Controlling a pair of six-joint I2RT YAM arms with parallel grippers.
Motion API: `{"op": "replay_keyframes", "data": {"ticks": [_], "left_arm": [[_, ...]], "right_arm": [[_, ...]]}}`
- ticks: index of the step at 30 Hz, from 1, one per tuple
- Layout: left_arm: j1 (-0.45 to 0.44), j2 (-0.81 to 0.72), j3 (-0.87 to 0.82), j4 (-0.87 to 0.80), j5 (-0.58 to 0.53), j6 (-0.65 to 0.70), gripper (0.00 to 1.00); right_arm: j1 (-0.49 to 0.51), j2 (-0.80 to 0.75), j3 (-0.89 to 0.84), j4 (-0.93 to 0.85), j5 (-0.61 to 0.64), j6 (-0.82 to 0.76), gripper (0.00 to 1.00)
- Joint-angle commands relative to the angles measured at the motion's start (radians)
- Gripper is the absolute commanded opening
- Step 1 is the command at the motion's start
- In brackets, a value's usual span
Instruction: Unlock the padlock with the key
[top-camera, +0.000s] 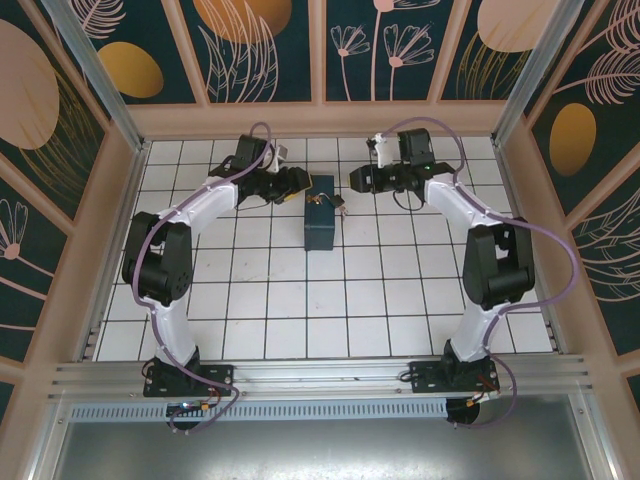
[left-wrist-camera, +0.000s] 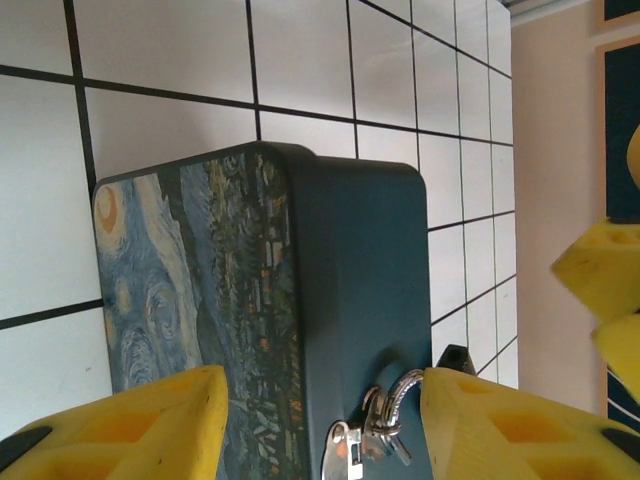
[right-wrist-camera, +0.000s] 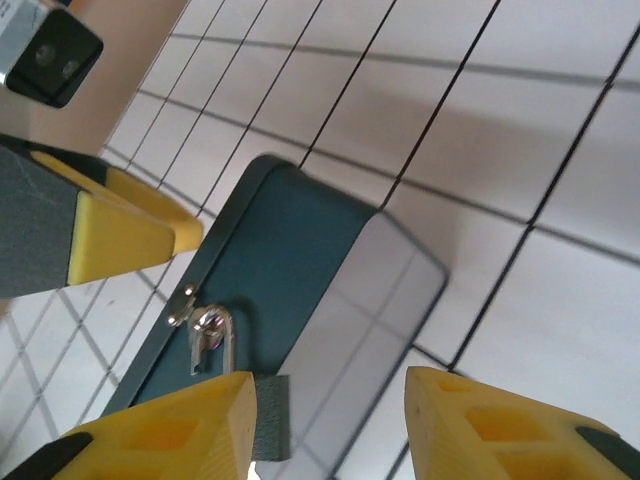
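One tiny padlock hangs from the hasp on the dark narrow side of a Starry-Night painted box, which rests on the tiled table. The left fingers are part open beside the box's edge. The right fingers stand spread, near the padlock.

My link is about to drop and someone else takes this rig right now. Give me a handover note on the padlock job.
Left end effector: fingers part open beside the Starry Night box at its hasp end.
Right end effector: open, close to the box by the padlock.
The padlock hangs on the hasp and its shackle looks closed.
Done: both arms are at the box.
Left: insert key, turn, free the shackle. Key too small to make out.
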Motion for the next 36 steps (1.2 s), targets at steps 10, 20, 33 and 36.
{"op": "replay_keyframes", "data": {"ticks": [10,20,33,36], "left_arm": [[0.001,-0.014,-0.032,0.04,0.014,-0.015,0.54],[-0.001,-0.012,-0.046,0.053,0.032,-0.025,0.52],[-0.014,-0.016,-0.085,0.086,0.034,-0.049,0.5],[-0.016,-0.023,-0.116,0.135,0.056,-0.089,0.49]], "right_arm": [[0.02,0.046,-0.073,0.068,-0.188,0.133,0.45],[0.045,0.067,-0.119,0.137,-0.202,0.175,0.45],[0.049,-0.018,-0.243,0.354,-0.214,0.357,0.1],[0.053,-0.065,-0.309,0.463,-0.155,0.457,0.01]]}}
